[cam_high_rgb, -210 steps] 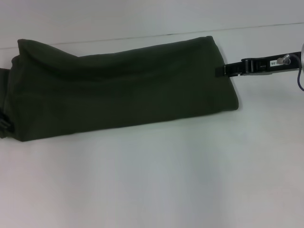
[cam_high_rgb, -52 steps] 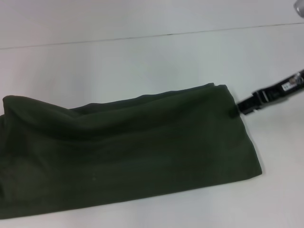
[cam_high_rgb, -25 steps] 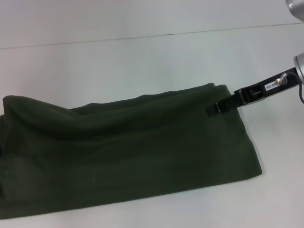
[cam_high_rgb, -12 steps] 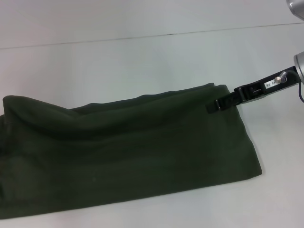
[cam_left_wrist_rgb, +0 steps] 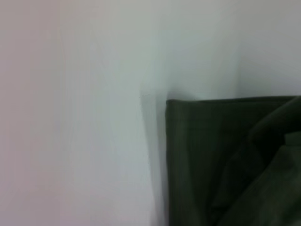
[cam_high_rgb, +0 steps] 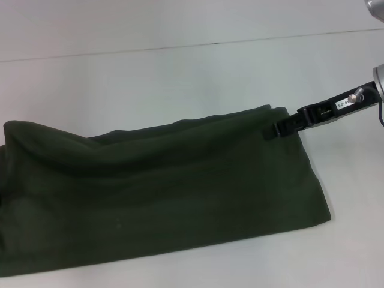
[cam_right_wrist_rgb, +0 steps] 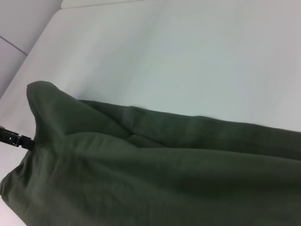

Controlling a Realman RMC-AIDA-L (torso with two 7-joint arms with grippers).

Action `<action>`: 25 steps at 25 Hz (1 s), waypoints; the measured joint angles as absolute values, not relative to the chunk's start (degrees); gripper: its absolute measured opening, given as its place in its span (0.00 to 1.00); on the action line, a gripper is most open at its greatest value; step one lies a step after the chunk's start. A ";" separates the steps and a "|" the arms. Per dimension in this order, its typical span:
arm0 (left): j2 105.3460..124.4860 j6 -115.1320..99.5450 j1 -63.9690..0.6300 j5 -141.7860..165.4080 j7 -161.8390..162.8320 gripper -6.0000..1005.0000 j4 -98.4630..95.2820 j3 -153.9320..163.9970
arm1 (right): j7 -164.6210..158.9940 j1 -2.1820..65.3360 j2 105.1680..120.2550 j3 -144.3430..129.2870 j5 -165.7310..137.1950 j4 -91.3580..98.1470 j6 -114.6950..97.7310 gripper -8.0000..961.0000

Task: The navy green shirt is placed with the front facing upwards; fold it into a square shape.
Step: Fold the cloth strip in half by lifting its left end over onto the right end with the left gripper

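The shirt (cam_high_rgb: 162, 192) lay folded long across the table (cam_high_rgb: 180, 72), cut off at nine o'clock. The right gripper (cam_high_rgb: 277, 129) touched its two-o'clock corner, grip unclear. The left gripper (cam_right_wrist_rgb: 10, 137) barely showed.

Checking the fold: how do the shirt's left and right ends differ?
On the dark green shirt, the right end lies flat, square-cornered; the left end rises in a hump. The right gripper is at the right end; the left end runs out of head view. Both are plain green.
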State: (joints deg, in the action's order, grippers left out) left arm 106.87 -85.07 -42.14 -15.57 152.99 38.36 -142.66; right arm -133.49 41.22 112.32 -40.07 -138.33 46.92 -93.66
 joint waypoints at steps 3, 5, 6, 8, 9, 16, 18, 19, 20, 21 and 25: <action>106.88 -84.58 -42.11 -15.56 152.94 0.71 37.92 -142.61 | -133.59 41.22 112.32 -40.07 -138.26 46.92 -93.66 0.69; 106.88 -84.33 -42.10 -15.55 152.91 0.71 37.73 -142.61 | -133.64 41.22 112.32 -40.07 -138.25 46.92 -93.66 0.69; 106.88 -84.15 -42.10 -15.55 152.89 0.71 37.57 -142.61 | -133.65 41.22 112.35 -40.07 -138.25 46.93 -93.67 0.69; 106.92 -83.91 -42.10 -15.55 152.86 0.71 37.51 -142.61 | -133.69 41.22 112.39 -40.07 -138.23 46.93 -93.67 0.69; 107.05 -83.68 -42.09 -15.55 152.82 0.71 37.51 -142.62 | -133.72 41.22 112.39 -40.07 -138.20 46.93 -93.67 0.69; 107.37 -83.36 -42.09 -15.55 152.75 0.71 37.51 -142.20 | -133.75 41.22 112.37 -40.07 -138.10 46.93 -93.70 0.69; 107.40 -83.31 -42.10 -15.55 152.75 0.71 37.51 -142.11 | -133.76 41.22 112.32 -40.07 -138.08 46.93 -93.70 0.69; 107.40 -83.31 -42.10 -15.55 152.75 0.71 37.52 -142.10 | -133.77 41.22 112.29 -40.08 -138.08 46.93 -93.70 0.69; 107.40 -83.31 -42.10 -15.55 152.76 0.71 37.52 -142.09 | -133.77 41.22 112.27 -40.07 -138.08 46.93 -93.70 0.69; 107.37 -83.31 -42.11 -15.55 152.77 0.71 37.53 -142.08 | -133.77 41.22 112.26 -40.07 -138.07 46.93 -93.70 0.69; 107.23 -83.24 -42.25 -15.56 152.82 0.71 37.53 -142.05 | -133.77 41.22 112.23 -40.08 -138.07 46.93 -93.69 0.69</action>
State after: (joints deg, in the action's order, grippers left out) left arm 107.23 -83.24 -42.25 -15.56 152.82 37.53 -142.05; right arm -133.77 41.22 112.23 -40.08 -138.07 46.93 -93.69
